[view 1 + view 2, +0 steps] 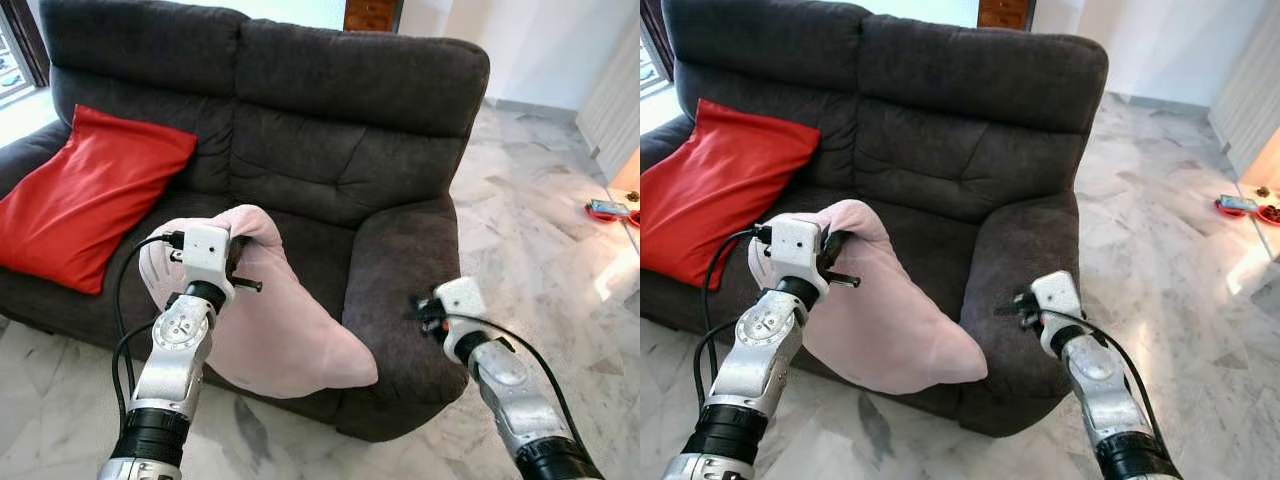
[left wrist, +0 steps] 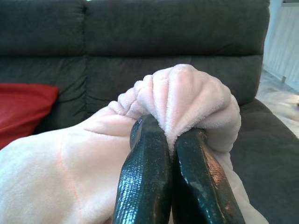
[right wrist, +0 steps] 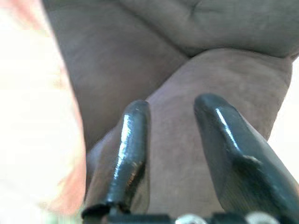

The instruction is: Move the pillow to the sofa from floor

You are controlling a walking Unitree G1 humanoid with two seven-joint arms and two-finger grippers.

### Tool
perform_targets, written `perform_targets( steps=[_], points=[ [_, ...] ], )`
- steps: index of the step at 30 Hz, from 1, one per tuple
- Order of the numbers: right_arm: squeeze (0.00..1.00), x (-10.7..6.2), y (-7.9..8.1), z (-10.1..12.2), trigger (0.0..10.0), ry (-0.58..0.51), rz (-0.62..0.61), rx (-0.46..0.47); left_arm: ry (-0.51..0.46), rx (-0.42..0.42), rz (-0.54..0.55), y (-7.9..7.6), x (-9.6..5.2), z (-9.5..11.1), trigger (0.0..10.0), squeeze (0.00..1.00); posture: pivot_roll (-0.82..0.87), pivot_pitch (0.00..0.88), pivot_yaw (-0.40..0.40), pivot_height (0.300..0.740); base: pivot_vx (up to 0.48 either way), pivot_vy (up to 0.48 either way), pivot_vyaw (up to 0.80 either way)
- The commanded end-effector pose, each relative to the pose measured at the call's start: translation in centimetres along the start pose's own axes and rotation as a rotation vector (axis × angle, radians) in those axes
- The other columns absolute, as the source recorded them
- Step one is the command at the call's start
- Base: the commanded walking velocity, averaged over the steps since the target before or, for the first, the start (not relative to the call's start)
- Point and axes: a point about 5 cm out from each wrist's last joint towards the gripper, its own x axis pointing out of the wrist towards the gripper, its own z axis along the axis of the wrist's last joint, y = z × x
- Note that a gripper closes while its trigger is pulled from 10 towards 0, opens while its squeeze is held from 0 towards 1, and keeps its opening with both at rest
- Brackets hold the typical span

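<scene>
A pale pink pillow [image 1: 285, 325] hangs in front of the dark grey sofa [image 1: 340, 90], its lower part hanging free before the seat's front edge. My left gripper [image 1: 240, 255] is shut on a bunched fold at the pillow's top; the left wrist view shows both black fingers [image 2: 145, 172] pinching the plush pillow [image 2: 187, 98]. To the right, my right gripper [image 1: 420, 308] stands open and holds nothing, close in front of the sofa's right armrest [image 1: 405, 270]. In the right wrist view its fingers [image 3: 133, 140] are spread before the armrest [image 3: 187, 154].
A red cushion [image 1: 85, 195] leans against the sofa's left back and armrest. Pale marble floor [image 1: 540, 230] spreads to the right, with small red items [image 1: 607, 210] lying at the far right. A white wall and a brown wooden chest of drawers stand behind the sofa.
</scene>
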Motion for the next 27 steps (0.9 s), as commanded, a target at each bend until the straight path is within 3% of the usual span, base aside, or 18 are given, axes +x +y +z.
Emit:
perform_targets(
  steps=[1,4,5,13,22,23,27],
  points=[
    [0.0,-0.1,-0.2,-0.2,10.0,0.021,0.02,-0.016,-0.134,-0.003,-0.033,-0.4,1.0,3.3,10.0,0.0,0.03,0.0,-0.055,0.74,0.0,0.0,0.0],
    [0.0,-0.1,1.2,-0.9,10.0,0.061,0.133,-0.019,-0.126,-0.007,-0.058,-0.7,1.1,3.2,10.0,0.0,0.04,0.0,-0.058,0.74,0.0,0.0,0.0],
    [0.0,-0.2,2.3,-1.3,10.0,0.081,0.211,-0.047,-0.123,-0.014,-0.073,-1.1,1.0,3.2,10.0,0.0,0.04,0.0,-0.058,0.74,0.0,0.0,0.0],
    [0.0,-1.5,5.4,-3.0,10.0,0.139,0.435,-0.066,-0.121,-0.03,-0.085,-1.8,0.8,3.0,10.0,0.0,0.04,0.0,-0.067,0.74,0.0,0.0,0.0],
    [0.0,-0.9,5.6,-2.9,10.0,0.14,0.376,-0.042,-0.138,-0.047,-0.087,-2.2,1.2,3.5,10.0,0.0,0.04,0.0,-0.073,0.74,0.0,0.0,0.0],
    [1.0,-0.6,5.6,-2.8,10.0,0.132,0.349,-0.029,-0.137,-0.048,-0.087,-2.2,1.2,3.5,10.0,0.0,0.04,0.0,-0.072,0.74,0.0,0.0,0.0],
    [1.0,-0.1,5.5,-2.2,10.0,0.11,0.303,-0.022,-0.133,-0.05,-0.085,-2.2,1.2,3.4,10.0,0.0,0.04,0.0,-0.071,0.74,0.0,0.0,0.0]
  ],
)
